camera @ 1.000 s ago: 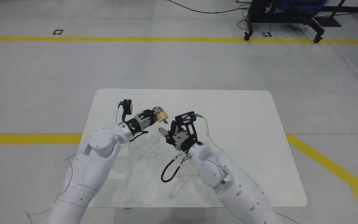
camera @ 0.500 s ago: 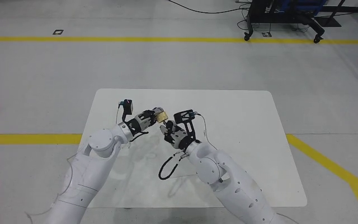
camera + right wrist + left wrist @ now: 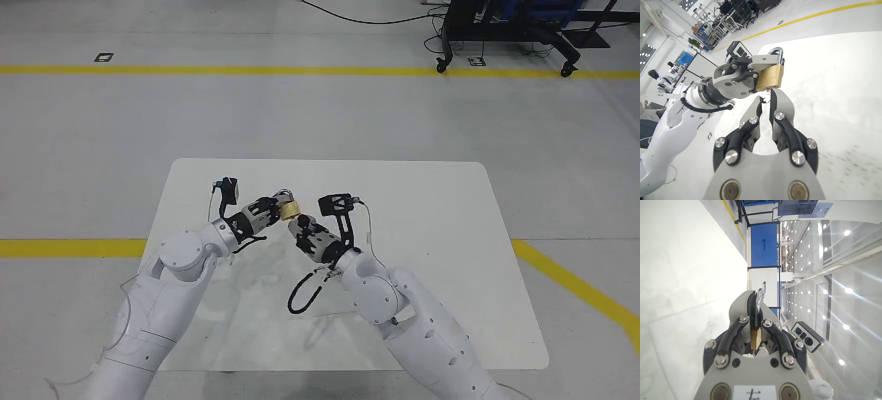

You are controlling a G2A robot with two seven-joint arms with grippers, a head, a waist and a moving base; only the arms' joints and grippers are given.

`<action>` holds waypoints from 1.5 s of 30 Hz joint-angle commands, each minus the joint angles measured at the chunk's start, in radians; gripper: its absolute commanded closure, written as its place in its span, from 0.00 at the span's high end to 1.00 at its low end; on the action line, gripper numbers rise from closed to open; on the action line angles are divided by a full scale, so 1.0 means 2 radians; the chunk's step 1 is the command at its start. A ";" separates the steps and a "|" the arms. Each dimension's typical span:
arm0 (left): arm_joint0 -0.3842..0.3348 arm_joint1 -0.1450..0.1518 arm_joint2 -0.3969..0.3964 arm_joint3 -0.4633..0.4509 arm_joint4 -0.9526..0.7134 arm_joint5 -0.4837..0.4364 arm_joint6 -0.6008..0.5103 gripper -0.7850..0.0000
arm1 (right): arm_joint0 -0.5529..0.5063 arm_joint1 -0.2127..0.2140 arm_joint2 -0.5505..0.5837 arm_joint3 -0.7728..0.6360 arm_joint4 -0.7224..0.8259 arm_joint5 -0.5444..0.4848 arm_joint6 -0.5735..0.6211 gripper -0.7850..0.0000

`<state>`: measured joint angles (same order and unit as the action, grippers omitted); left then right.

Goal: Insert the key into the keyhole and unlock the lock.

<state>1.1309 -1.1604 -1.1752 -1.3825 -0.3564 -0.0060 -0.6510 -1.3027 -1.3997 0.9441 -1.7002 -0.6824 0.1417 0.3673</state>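
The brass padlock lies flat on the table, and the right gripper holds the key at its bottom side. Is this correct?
Not quite. The padlock is not on the table: the left gripper holds it clamped above the table, as the right wrist view shows. The right gripper does hold the key at its bottom side.

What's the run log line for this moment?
left gripper: holds padlock | right gripper: holds key | key in keyhole | shackle closed

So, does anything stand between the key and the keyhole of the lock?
Nothing visible does. The key in the right gripper sits at the bottom face of the lock; the left gripper clamps its sides, leaving that face bare.
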 commanded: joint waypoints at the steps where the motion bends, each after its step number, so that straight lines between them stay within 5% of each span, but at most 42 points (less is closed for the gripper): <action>1: 0.001 0.000 -0.001 -0.001 0.000 -0.002 0.000 0.00 | -0.001 -0.001 0.004 0.001 0.020 0.000 -0.004 0.00; 11: 0.004 -0.001 -0.007 -0.002 -0.004 -0.013 0.002 0.00 | -0.020 -0.003 0.045 0.006 0.172 -0.033 -0.002 0.00; 20: 0.006 -0.002 -0.008 -0.002 -0.004 -0.018 0.003 0.00 | -0.023 -0.002 0.060 0.014 0.231 -0.054 0.017 0.00; 21: 0.006 -0.002 -0.009 -0.003 -0.004 -0.019 0.004 0.00 | -0.023 -0.002 0.061 0.014 0.237 -0.054 0.018 0.10; 23: 0.006 -0.002 -0.009 -0.002 -0.003 -0.020 0.004 0.00 | -0.022 -0.002 0.064 0.016 0.241 -0.052 0.015 0.60; 24: 0.006 -0.002 -0.009 -0.002 -0.003 -0.020 0.005 0.00 | -0.023 -0.002 0.064 0.016 0.241 -0.051 0.013 1.00; 45: 0.006 -0.005 -0.012 0.000 -0.002 -0.023 0.012 0.00 | -0.074 0.003 0.088 -0.018 0.208 -0.066 -0.089 1.00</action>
<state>1.1415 -1.1703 -1.1993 -1.3824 -0.3624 -0.0494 -0.6285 -1.4498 -1.3930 1.1206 -1.7368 -0.2660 0.0091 0.1899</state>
